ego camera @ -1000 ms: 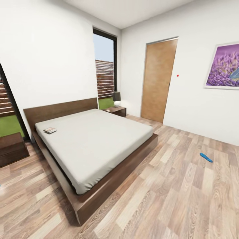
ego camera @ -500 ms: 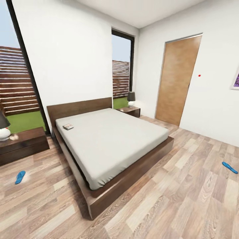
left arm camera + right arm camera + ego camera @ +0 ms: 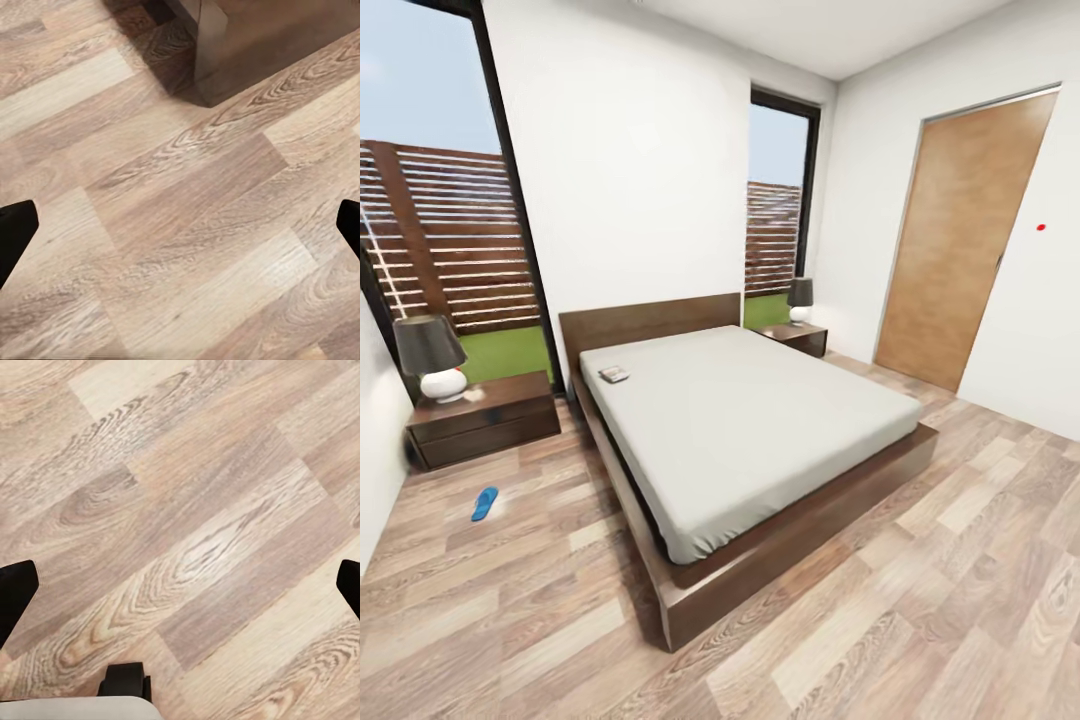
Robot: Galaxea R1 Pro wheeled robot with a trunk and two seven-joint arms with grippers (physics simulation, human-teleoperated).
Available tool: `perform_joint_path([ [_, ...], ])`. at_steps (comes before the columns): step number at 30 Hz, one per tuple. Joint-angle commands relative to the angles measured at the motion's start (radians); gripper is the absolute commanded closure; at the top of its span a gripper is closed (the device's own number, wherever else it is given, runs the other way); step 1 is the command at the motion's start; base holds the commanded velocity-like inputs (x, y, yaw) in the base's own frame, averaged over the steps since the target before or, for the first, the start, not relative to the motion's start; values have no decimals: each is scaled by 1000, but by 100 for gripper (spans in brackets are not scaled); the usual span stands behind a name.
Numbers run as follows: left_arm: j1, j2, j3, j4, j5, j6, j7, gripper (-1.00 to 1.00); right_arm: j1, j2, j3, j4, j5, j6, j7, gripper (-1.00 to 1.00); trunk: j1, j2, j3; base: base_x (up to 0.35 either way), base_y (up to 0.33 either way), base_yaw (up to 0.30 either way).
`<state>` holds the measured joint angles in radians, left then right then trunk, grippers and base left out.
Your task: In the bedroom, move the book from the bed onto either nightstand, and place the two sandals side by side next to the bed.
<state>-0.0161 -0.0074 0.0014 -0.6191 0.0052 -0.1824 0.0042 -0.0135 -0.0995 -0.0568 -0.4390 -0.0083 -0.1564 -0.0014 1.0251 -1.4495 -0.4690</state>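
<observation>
In the head view the bed fills the middle of the bedroom, its headboard against the far white wall. The book lies on the mattress near the headboard, on the left side. One blue sandal lies on the plank floor left of the bed, in front of the left nightstand. A second nightstand stands right of the headboard. My left gripper is open above bare floor, close to a corner of the bed frame. The right gripper is open over floor planks.
Each nightstand carries a lamp, the left lamp with a dark shade. A closed wooden door is in the right wall. Tall windows flank the bed. Wide floor lies in front of and right of the bed.
The head view has swung left: the bed and door slid right in the picture, the left nightstand and left sandal came fully into view, and the sandal at the right left the frame.
</observation>
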Motion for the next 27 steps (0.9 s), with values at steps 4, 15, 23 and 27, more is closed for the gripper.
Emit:
perform_joint_path([
  [4, -1, 0, 0, 1, 1, -3, 0, -100, 0, 0, -2, 0, -1, -3, 0, -100, 0, -1, -1, 0, 0, 293],
  [15, -1, 0, 0, 1, 1, -3, 0, -100, 0, 0, -2, 0, -1, -3, 0, -100, 0, -1, -1, 0, 0, 293],
  [23, -1, 0, 0, 1, 0, -3, 0, -100, 0, 0, -2, 0, -1, -3, 0, -100, 0, -1, -1, 0, 0, 293],
  [27, -1, 0, 0, 1, 0, -3, 0, -100, 0, 0, -2, 0, -1, -3, 0, -100, 0, -1, -1, 0, 0, 293],
])
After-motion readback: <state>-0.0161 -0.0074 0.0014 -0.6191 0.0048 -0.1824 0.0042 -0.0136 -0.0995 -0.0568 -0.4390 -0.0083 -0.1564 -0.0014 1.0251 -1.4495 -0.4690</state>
